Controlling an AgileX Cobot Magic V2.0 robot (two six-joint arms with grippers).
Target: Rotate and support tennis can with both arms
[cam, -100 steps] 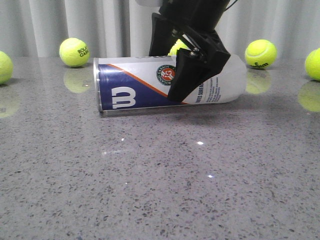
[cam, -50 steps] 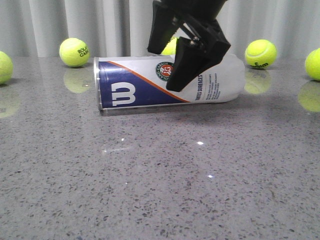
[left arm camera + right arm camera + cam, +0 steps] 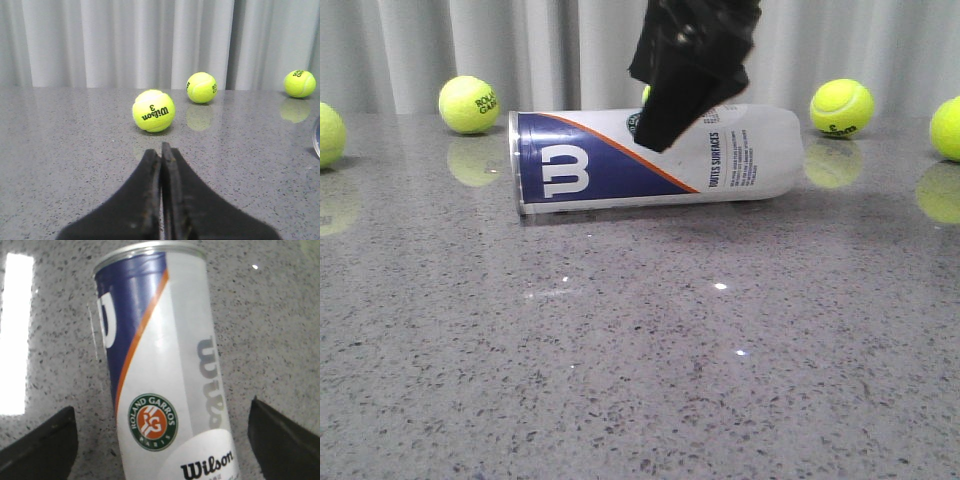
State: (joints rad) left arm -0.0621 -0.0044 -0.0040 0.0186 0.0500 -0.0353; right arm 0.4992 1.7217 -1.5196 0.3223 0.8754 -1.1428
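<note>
The Wilson tennis can [image 3: 655,160] lies on its side toward the far edge of the grey speckled table [image 3: 640,380], metal rim to the left, and the right gripper [image 3: 160,440] hangs above its middle with its jaws spread wide to either side, touching nothing. The left gripper [image 3: 161,165] has its jaws pressed together, pointing at a Wilson tennis ball [image 3: 153,110] well apart from the can. With nothing bracing it, I'd worry a one-sided nudge sends the can rolling toward the loose balls; I can't tell whether anything is inside it.
</note>
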